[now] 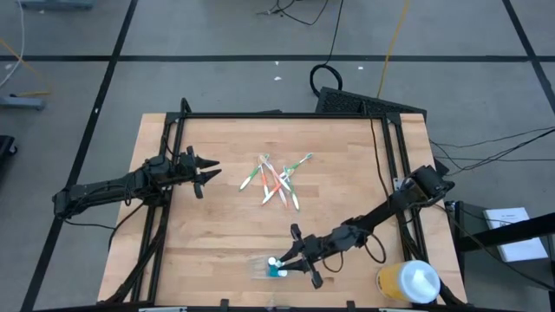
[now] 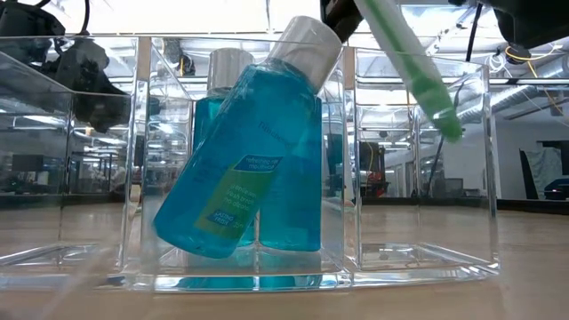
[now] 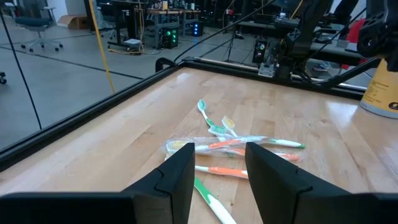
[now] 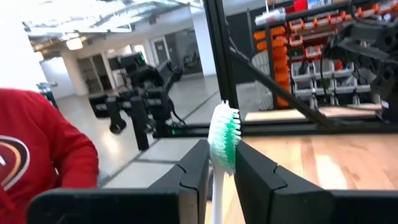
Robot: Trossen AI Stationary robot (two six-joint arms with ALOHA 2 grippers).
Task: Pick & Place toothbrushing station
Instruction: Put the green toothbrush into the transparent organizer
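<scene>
The toothbrushing station, a clear plastic holder with compartments, stands near the table's front edge. Three blue mouthwash bottles stand in its middle part, one leaning. My right gripper hovers over it, shut on a green and white toothbrush. Several more toothbrushes lie piled at the table's middle. My left gripper waits open at the left, level above the wood, facing the pile. My right gripper pinches the toothbrush between its two fingers just below the bristle head, which stands out past the fingertips. The green handle slants down from the gripper. Its free end hangs below the rim of the station's right compartment, clear of the floor.
A yellow cup with a white lid stands at the table's near right corner. A black frame rail runs round the table. Bare wood lies between the pile and the station. A person in red shows beyond the table.
</scene>
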